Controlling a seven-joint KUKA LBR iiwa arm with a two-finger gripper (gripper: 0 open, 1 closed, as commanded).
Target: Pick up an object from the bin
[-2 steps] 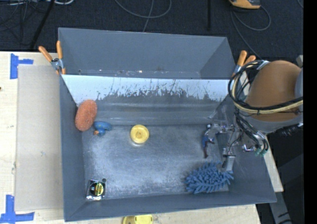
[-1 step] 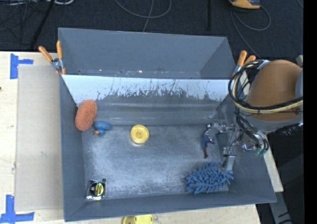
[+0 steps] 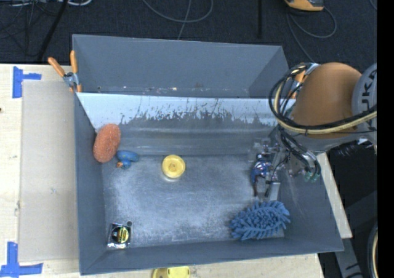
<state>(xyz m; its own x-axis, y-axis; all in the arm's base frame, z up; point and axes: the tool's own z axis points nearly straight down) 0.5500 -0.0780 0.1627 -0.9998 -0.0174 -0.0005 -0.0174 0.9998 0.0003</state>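
Status: the pick is not yet done. We see nothing carried by the pincer, and all five loose things lie on the floor of the bin (image 3: pixel 184 86).

1. Bottom of the frame, lower left: a small black-and-yellow tape measure (image 3: pixel 119 234) lies close to the lower wall, well apart from everything else.
2. Lower right: a blue chenille duster head (image 3: pixel 260 220), shaggy and roughly oval, lies flat on the floor.
3. Just above the duster in the frame: the pincer (image 3: pixel 266 187) hangs low in the right part of the bin, pointing down, its tip at the duster's upper edge. We cannot tell whether it touches the duster. We cannot tell how far the pincer is open. The duster is the thing nearest to it.
4. Centre of the frame: a round yellow disc (image 3: pixel 173 166) lies alone, well apart from the pincer.
5. Left of centre: a small blue object (image 3: pixel 127 158), too small to name further, lies just beside an orange-brown oval scrubber (image 3: pixel 106 142) that leans at the left wall.
6. Right edge, upper half: the orange wrist cover (image 3: pixel 326 95) with its cable loops.

Outstanding, in our judgement: close on one thing, confirm the hold, then lift it clear of the rim.
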